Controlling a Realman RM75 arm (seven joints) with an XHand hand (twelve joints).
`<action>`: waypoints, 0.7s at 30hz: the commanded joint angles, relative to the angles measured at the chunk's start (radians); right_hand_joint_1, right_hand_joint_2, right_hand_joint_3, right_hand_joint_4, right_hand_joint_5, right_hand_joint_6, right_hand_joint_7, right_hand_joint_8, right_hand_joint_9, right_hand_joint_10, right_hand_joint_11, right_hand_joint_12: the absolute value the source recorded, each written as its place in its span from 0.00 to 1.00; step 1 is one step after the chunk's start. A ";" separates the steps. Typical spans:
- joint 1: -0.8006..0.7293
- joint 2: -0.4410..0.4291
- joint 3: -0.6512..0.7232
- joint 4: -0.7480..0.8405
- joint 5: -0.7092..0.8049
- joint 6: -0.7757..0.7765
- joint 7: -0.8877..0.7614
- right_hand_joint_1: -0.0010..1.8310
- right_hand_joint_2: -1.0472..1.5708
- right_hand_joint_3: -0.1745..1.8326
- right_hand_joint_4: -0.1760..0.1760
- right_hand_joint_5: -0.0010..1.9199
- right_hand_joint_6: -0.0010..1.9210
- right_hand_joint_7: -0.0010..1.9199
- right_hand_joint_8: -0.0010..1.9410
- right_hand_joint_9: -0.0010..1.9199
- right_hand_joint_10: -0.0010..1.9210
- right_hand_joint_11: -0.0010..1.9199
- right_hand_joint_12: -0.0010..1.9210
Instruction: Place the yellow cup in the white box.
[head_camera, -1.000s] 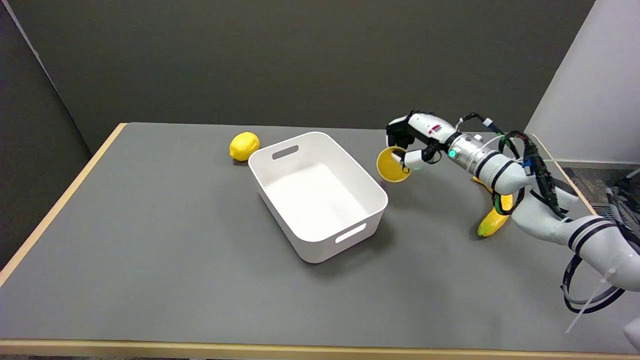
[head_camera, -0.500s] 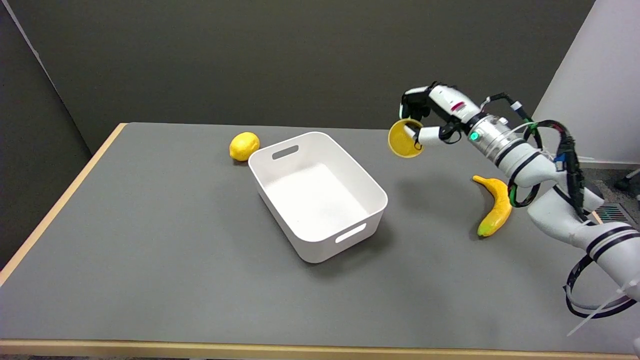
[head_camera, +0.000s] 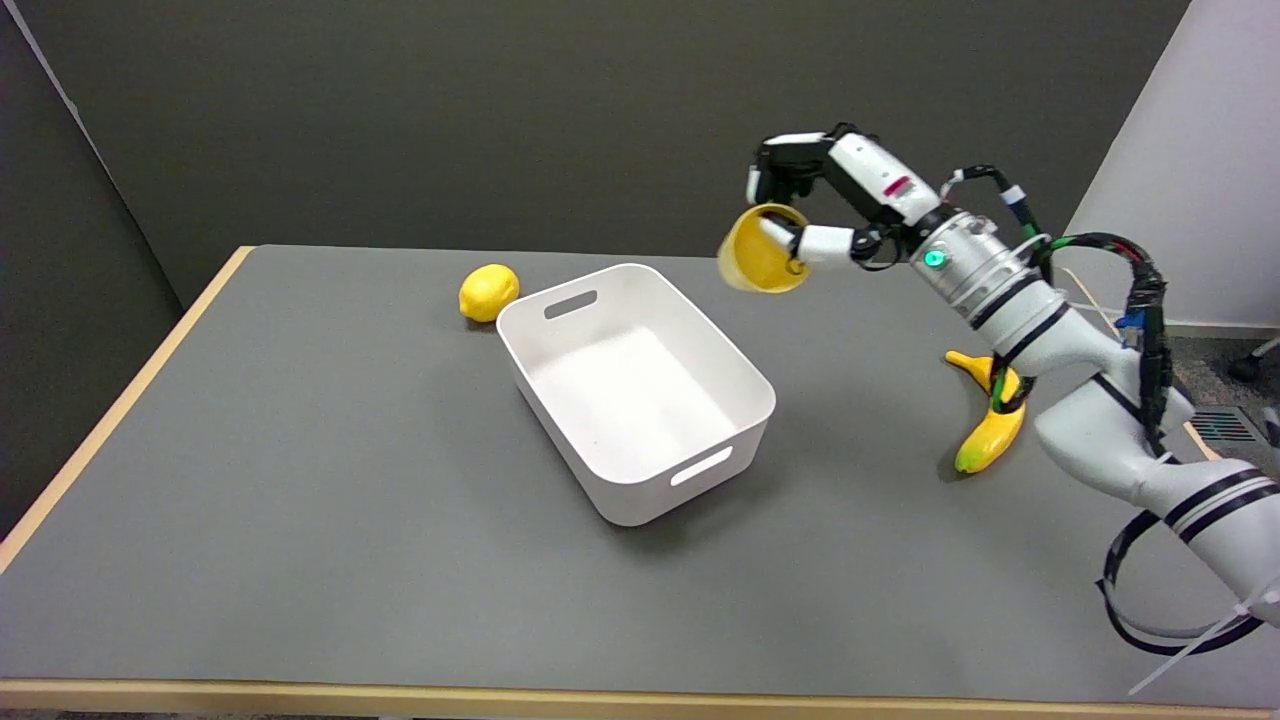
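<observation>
While dark grey walls close off the room behind and a pale panel stands at the right, the wide grey desk (head_camera: 300, 520) with its light wooden edge fills the view. Reaching in from the lower right comes the white right arm (head_camera: 1090, 420), banded in black with cables looped around it. Near the middle of the desk sits the white rectangular plastic box (head_camera: 745, 385), open-topped, with a slot handle at each end. Up in the air, the black-and-white right hand (head_camera: 830, 205) grips the small yellow cup (head_camera: 755, 262), fingers (head_camera: 780, 170) curled over its rim; the cup is tilted and hangs beyond the box's far right corner. A yellow banana (head_camera: 985, 435) lies right of the box, partly behind the arm. A round yellow lemon (head_camera: 488, 292) rests just beside the box's far left corner.
</observation>
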 joint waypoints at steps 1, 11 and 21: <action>0.130 -0.111 -0.321 0.125 0.066 -0.099 -0.052 0.64 0.80 0.30 0.24 0.33 0.75 0.43 0.79 0.39 0.65 0.21 0.99; 0.177 -0.222 -0.489 -0.107 0.103 -0.135 -0.056 0.64 0.81 0.29 0.25 0.33 0.76 0.43 0.78 0.40 0.66 0.22 0.99; 0.189 -0.243 -0.475 -0.436 0.211 0.126 -0.060 0.64 0.80 0.32 0.31 0.34 0.76 0.44 0.76 0.40 0.65 0.25 0.99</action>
